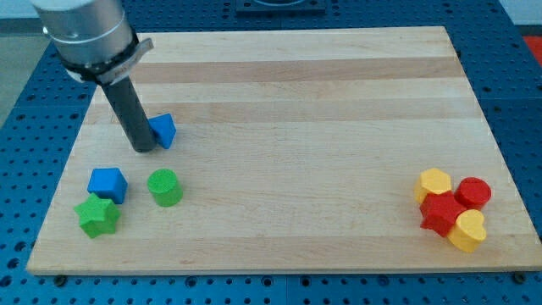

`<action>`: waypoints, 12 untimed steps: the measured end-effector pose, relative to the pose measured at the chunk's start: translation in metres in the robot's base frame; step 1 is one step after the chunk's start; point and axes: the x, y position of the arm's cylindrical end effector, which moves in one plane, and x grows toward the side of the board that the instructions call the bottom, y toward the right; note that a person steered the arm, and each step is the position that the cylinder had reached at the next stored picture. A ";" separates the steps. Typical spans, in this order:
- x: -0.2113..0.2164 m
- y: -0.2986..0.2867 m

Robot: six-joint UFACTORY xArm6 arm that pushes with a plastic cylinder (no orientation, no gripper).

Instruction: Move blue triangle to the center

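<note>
blue triangle [164, 130] is sitting near the wooden board's [296, 93] left edge; my tip [144, 148], a bare rod holding nothing, is pressing against its left side, seemingly lining up a rightward push toward the center.

The rod hides the left part of the blue triangle [164, 130], and the view's top crops the arm.

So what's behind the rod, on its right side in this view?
The blue triangle sits there, its left part covered by the rod, so contact with my tip can't be confirmed. Only bare board shows beyond it.
</note>
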 end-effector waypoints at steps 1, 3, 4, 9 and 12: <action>-0.022 -0.003; -0.023 0.063; -0.029 0.117; -0.003 -0.067; 0.101 -0.105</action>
